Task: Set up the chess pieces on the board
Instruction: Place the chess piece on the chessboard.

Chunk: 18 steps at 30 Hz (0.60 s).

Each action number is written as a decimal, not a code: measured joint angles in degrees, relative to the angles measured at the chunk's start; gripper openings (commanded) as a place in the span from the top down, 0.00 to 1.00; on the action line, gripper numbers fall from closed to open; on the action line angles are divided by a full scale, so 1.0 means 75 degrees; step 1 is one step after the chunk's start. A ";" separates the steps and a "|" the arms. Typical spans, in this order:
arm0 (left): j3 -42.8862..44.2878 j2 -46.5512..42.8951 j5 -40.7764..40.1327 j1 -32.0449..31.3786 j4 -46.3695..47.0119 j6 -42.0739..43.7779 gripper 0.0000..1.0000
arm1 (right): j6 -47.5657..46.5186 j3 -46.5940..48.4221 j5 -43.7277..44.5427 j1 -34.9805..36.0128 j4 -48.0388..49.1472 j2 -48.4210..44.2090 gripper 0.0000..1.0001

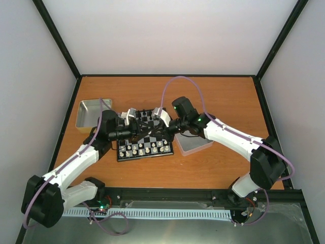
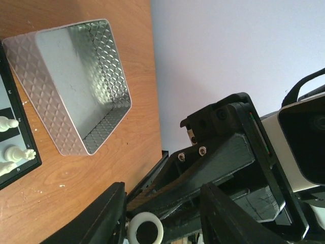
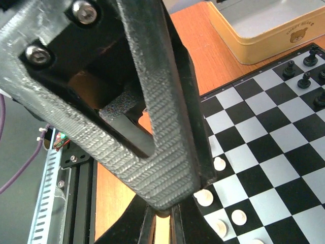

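The board [image 1: 144,147] lies mid-table, with cream-white chess pieces [image 1: 144,149] along its near rows and black figures [image 1: 147,118] at the far side. Both grippers meet well above it. My left gripper [image 1: 136,124] stands open; in its wrist view the jaws [image 2: 162,188] are apart and the other arm's black gripper body shows beyond them. My right gripper [image 3: 162,216] is shut, with a small pale chess piece pinched at its tips. A grey ridged finger [image 3: 152,127] of the left gripper hides most of that view. Cream pieces [image 3: 204,197] stand on the board [image 3: 264,152] beside it.
An empty silver tray [image 1: 91,113] [image 2: 76,81] sits left of the board. A pale tin [image 1: 193,145] [image 3: 264,30] sits against the board's right side. White walls and black frame posts enclose the table, and a black rail runs along the near edge.
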 measured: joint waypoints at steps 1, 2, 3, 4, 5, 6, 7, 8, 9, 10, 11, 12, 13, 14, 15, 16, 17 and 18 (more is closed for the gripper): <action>0.0000 -0.0052 -0.0026 0.0003 -0.0041 0.0000 0.64 | 0.0012 0.0000 0.0044 0.0009 0.0012 0.0000 0.96; 0.0000 -0.0093 -0.0064 0.0003 -0.0085 0.0000 0.67 | 0.0029 0.0000 0.0076 0.0015 0.0017 0.0000 0.95; 0.0000 -0.0111 -0.0093 0.0003 -0.0119 -0.0003 0.69 | 0.0050 0.0000 0.0099 0.0020 0.0023 0.0000 0.95; 0.0000 -0.0117 -0.0117 0.0003 -0.0152 0.0012 0.73 | 0.0067 0.0000 0.0119 0.0023 0.0041 0.0000 0.95; 0.0000 -0.0117 -0.0154 0.0006 -0.0195 0.0020 0.75 | 0.0102 0.0000 0.0152 0.0023 0.0055 0.0000 0.95; -0.0003 -0.0117 -0.0195 0.0009 -0.0233 0.0029 0.77 | 0.0125 0.0000 0.0172 0.0023 0.0061 0.0000 0.95; -0.0003 -0.0117 -0.0230 0.0009 -0.0268 0.0041 0.78 | 0.0152 0.0000 0.0181 0.0023 0.0070 0.0000 0.95; -0.0003 -0.0114 -0.0265 0.0009 -0.0283 0.0052 0.78 | 0.0181 0.0000 0.0195 0.0026 0.0099 0.0000 0.95; -0.0003 -0.0114 -0.0300 0.0009 -0.0294 0.0058 0.75 | 0.0201 0.0000 0.0210 0.0026 0.0117 0.0000 0.95; -0.0003 -0.0114 -0.0318 0.0009 -0.0300 0.0061 0.74 | 0.0219 0.0000 0.0227 0.0026 0.0117 0.0000 0.95; -0.0003 -0.0114 -0.0323 0.0009 -0.0306 0.0070 0.73 | 0.0251 0.0003 0.0248 0.0029 0.0117 0.0000 0.95; -0.0003 -0.0114 -0.0323 0.0009 -0.0315 0.0079 0.74 | 0.0294 0.0009 0.0283 0.0032 0.0114 0.0000 0.95; -0.0003 -0.0114 -0.0321 0.0009 -0.0323 0.0076 0.76 | 0.0321 0.0015 0.0332 0.0038 0.0111 0.0000 0.94; -0.0003 -0.0114 -0.0306 0.0009 -0.0332 0.0076 0.80 | 0.0344 0.0032 0.0414 0.0038 0.0111 0.0000 0.95; -0.0003 -0.0114 -0.0312 0.0009 -0.0329 0.0073 0.83 | 0.0358 0.0058 0.0440 0.0038 0.0105 0.0012 0.95; 0.0000 -0.0114 -0.0321 0.0009 -0.0326 0.0064 0.85 | 0.0379 0.0070 0.0455 0.0038 0.0105 0.0017 0.95; 0.0000 -0.0114 -0.0350 0.0015 -0.0353 0.0079 0.85 | 0.0388 0.0073 0.0493 0.0038 0.0105 0.0023 0.95; 0.0000 -0.0114 -0.0376 0.0017 -0.0373 0.0073 0.86 | 0.0408 0.0076 0.0522 0.0038 0.0105 0.0023 0.94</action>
